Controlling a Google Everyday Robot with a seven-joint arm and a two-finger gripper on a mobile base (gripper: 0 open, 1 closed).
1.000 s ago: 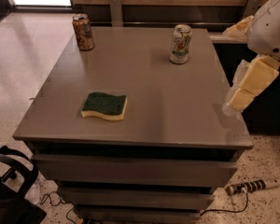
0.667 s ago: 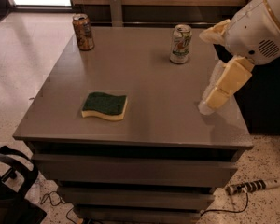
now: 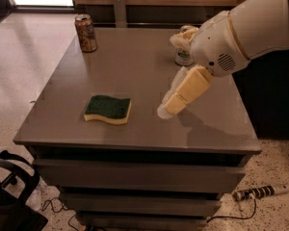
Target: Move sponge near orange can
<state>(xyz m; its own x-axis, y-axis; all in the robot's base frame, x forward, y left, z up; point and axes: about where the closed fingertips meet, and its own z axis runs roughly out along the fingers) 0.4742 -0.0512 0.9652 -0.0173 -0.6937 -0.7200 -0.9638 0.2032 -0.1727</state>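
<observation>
The sponge (image 3: 108, 109) lies flat on the grey table (image 3: 135, 66), green top up, toward the front left. The orange can (image 3: 86, 33) stands upright at the table's far left corner. My gripper (image 3: 169, 107) hangs from the white arm above the table's middle, to the right of the sponge and apart from it. It holds nothing that I can see.
A white and green can (image 3: 183, 57) stands at the far right of the table, mostly hidden behind my arm. A power strip (image 3: 260, 192) lies on the floor at the right. A black chair base (image 3: 9, 186) sits at the lower left.
My arm has swung left from the table's right edge to over its middle, bringing the gripper closer to the sponge. The sponge and cans have not moved.
</observation>
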